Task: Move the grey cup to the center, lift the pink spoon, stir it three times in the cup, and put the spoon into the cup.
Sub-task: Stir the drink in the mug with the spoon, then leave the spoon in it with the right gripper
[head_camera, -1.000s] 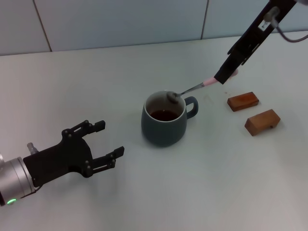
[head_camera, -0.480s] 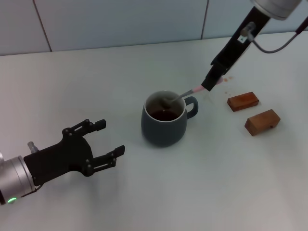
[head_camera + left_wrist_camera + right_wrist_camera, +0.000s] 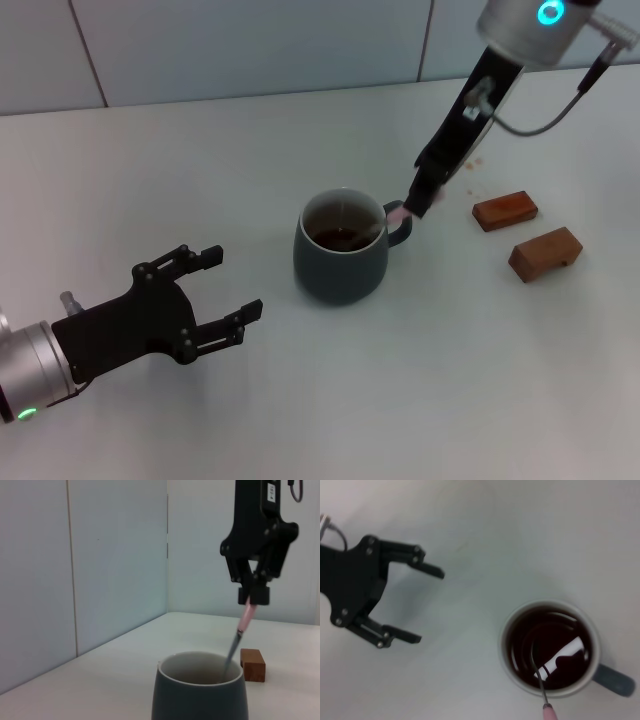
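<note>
The grey cup (image 3: pixel 340 262) stands mid-table with dark liquid in it, its handle toward the right. My right gripper (image 3: pixel 414 202) is shut on the pink spoon (image 3: pixel 397 213) just above the cup's handle. The spoon slants down into the cup, its bowl sunk in the liquid. In the left wrist view the right gripper (image 3: pixel 253 594) holds the spoon (image 3: pixel 244 621) steeply over the cup (image 3: pixel 200 696). In the right wrist view the spoon's metal neck (image 3: pixel 538 674) dips into the cup (image 3: pixel 512 672). My left gripper (image 3: pixel 232 282) is open and empty, left of the cup.
Two brown wooden blocks (image 3: pixel 505 210) (image 3: pixel 545 253) lie right of the cup; one block shows in the left wrist view (image 3: pixel 252 664). A tiled wall (image 3: pixel 250 45) runs along the back. The left gripper (image 3: pixel 429 606) also shows in the right wrist view.
My right gripper has come down and left toward the cup. The spoon went from resting near the rim to slanting steeply with its bowl inside. The left arm has barely moved.
</note>
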`<state>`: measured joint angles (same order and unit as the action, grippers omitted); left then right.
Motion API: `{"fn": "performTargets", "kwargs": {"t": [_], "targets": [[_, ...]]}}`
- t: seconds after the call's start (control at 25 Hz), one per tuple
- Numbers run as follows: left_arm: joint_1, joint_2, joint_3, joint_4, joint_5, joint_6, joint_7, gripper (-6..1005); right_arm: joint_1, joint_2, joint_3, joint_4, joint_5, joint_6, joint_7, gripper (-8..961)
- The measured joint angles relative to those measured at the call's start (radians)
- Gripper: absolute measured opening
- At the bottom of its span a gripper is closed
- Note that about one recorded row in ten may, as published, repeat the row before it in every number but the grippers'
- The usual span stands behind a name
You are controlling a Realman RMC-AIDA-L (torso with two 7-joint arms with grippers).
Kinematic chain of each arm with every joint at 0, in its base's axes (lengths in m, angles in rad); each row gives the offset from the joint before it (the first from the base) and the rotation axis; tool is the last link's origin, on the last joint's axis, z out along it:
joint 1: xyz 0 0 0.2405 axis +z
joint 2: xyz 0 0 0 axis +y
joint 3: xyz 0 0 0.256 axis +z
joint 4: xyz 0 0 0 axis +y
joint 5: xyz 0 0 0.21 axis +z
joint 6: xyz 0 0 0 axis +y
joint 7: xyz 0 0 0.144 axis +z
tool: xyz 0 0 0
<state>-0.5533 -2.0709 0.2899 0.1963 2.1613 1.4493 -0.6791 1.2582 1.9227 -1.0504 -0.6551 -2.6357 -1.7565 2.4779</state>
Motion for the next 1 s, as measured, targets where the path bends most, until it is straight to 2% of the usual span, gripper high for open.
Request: {"fn": "performTargets", "kwargs": {"t": [0.04, 0.16, 0.28, 0.52, 0.72, 0.88, 1.0], "targets": [[0.0, 0.0, 0.0, 0.0, 0.0, 0.0, 0.0, 829, 0.0, 0.0, 0.0, 0.0, 0.0, 0.0, 0.0, 122], [-0.001, 0.0, 0.0, 0.0, 0.0, 0.0, 0.001, 829, 0.012, 0.022, -0.001, 0.007, -0.002, 0.003, -0.01, 122], [-0.003, 0.0, 0.0, 0.0, 0.0, 0.0, 0.001, 829, 0.017, 0.033, -0.001, 0.008, -0.014, 0.038, -0.015, 122], [-0.004, 0.0, 0.0, 0.0, 0.003, 0.001, 0.0, 829, 0.027, 0.028, 0.0, 0.01, -0.072, 0.08, -0.015, 122], [-0.005, 0.0, 0.0, 0.0, 0.004, 0.002, 0.001, 830, 0.042, 0.026, 0.001, 0.016, -0.101, 0.024, -0.008, 122], [-0.01, 0.0, 0.0, -0.004, 0.006, -0.003, 0.005, 830, 0.056, 0.035, 0.01, 0.016, -0.084, -0.004, -0.01, 122], [-0.013, -0.001, 0.0, -0.005, 0.006, -0.003, 0.006, 830, 0.062, 0.04, 0.01, 0.021, -0.071, 0.03, -0.013, 122]]}}
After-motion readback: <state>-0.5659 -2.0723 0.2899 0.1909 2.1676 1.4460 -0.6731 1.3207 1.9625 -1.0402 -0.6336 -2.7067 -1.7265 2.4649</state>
